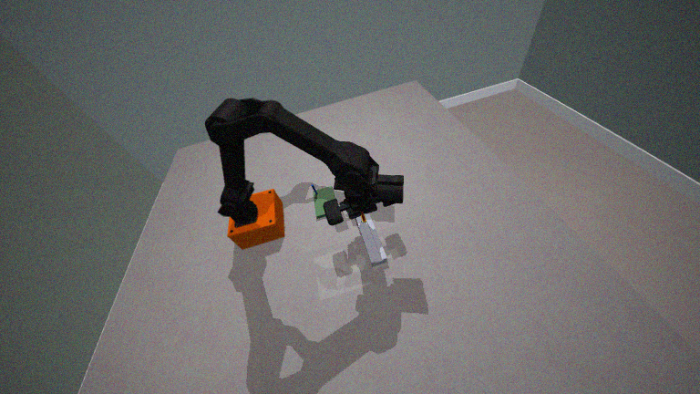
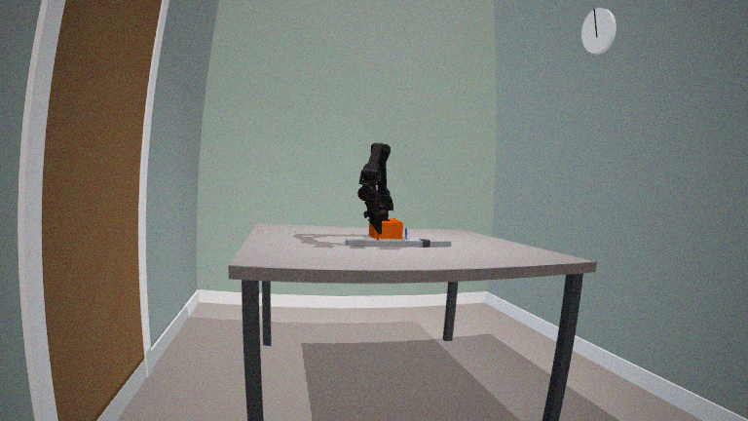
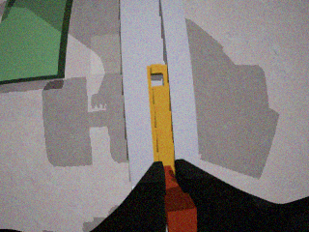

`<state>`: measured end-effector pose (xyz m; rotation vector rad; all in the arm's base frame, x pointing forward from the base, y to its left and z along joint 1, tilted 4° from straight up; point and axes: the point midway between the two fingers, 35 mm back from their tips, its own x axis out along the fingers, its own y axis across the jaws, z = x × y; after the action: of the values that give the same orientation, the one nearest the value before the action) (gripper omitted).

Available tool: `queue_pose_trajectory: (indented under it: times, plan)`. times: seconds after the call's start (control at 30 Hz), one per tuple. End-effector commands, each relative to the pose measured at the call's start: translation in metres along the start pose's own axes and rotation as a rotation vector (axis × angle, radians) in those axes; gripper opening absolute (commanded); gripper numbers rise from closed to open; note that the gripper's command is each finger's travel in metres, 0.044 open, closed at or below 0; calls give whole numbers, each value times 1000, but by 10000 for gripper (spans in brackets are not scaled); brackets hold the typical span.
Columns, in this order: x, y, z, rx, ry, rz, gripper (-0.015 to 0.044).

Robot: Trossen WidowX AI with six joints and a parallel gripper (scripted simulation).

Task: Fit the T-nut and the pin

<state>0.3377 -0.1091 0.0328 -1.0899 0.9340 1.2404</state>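
One hand (image 1: 363, 214) (image 2: 379, 231) (image 3: 168, 168) — one orange handle (image 3: 181, 208)

My gripper (image 3: 168, 168): fingers closed on the orange handle (image 3: 181, 215), which looks red-orange here. Brass T-nut (image 3: 163, 118) extends ahead of my fingertips, long axis along the aluminum rail (image 3: 140, 97), over the slot line. Rectangular opening near its far end. Can't tell how deep it sits. Green tray (image 3: 34, 45) upper left, apart from rail, partly out of frame. Shadows on the table (image 3: 246, 24) both sides of rail.
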Motion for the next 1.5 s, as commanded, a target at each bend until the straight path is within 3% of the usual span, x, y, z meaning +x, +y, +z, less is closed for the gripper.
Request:
queue_pose_trajectory:
  times: [0.0, 1.47]
  plan:
    - [2, 1, 7, 5, -4, 0, -150]
    - [22, 0, 75, 5, -12, -1, -150]
